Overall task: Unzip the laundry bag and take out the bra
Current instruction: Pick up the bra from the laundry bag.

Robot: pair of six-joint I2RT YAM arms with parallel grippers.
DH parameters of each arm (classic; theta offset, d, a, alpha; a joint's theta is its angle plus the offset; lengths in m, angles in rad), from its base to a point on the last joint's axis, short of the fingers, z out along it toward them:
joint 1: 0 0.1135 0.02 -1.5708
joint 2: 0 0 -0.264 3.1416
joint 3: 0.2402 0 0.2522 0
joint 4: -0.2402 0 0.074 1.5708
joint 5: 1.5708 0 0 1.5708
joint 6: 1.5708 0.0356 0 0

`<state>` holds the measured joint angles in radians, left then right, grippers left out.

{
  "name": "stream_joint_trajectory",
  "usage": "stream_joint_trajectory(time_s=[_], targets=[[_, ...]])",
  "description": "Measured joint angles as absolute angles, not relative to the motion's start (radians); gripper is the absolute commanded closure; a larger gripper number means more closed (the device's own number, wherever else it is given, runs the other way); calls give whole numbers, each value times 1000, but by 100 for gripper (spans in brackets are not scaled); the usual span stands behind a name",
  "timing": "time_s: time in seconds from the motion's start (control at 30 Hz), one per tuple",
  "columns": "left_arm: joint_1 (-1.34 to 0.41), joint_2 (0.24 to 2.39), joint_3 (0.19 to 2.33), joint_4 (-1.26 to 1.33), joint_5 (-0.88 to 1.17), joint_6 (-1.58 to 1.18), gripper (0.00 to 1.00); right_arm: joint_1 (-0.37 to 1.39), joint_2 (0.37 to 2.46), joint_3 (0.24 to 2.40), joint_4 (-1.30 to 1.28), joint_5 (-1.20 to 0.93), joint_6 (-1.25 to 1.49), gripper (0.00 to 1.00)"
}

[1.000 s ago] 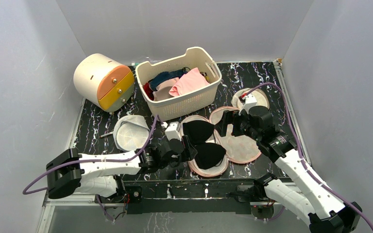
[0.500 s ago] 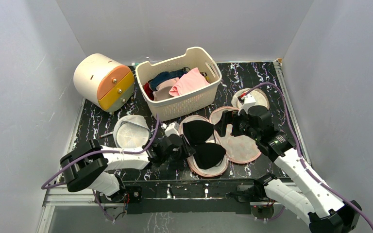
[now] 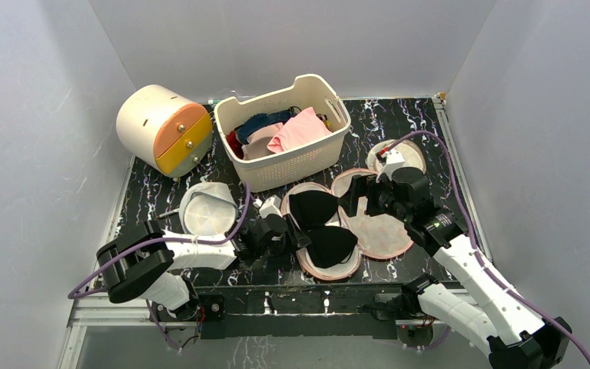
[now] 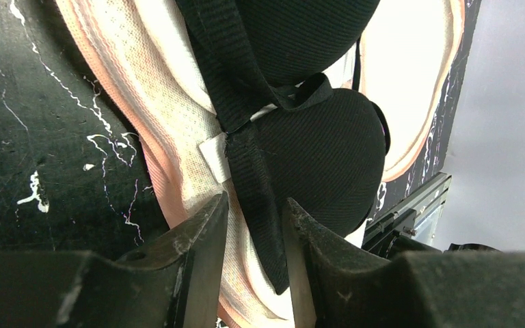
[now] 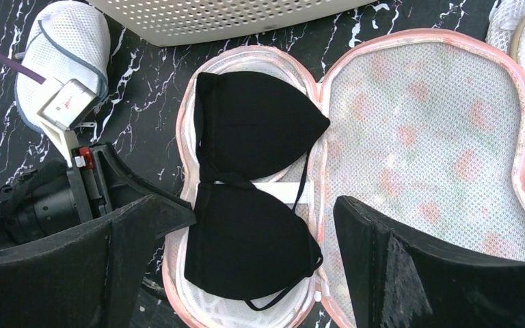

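The laundry bag lies unzipped and spread flat, with its floral halves side by side and the mesh lining facing up. The black bra rests in the left half, cups stacked one behind the other. My left gripper sits low at the bag's left rim. Its jaws are narrowly open, and the bra's band edge hangs between them against the right finger, with a gap on the left. My right gripper hovers wide open over the bag's hinge, holding nothing. The bra lies below it.
A white slatted basket of pink and dark blue garments stands behind the bag. A round cream drum is at the back left. A white dome mesh bag lies left of my left gripper. A round mesh disc lies behind my right wrist.
The left arm's elbow has moved right, in toward the bag, and its gripper has shifted slightly left along the bag's rim. The right arm, bag and bra have not moved.
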<state>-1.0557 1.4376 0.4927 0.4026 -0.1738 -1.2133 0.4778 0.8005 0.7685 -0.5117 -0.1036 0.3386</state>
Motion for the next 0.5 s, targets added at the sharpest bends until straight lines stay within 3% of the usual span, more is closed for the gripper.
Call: stream_joint_trajectory(time_s=[0.5], targets=[[-1007,1511,429,616,-91,-1251,76,478,802,768,-512,-104,338,2]])
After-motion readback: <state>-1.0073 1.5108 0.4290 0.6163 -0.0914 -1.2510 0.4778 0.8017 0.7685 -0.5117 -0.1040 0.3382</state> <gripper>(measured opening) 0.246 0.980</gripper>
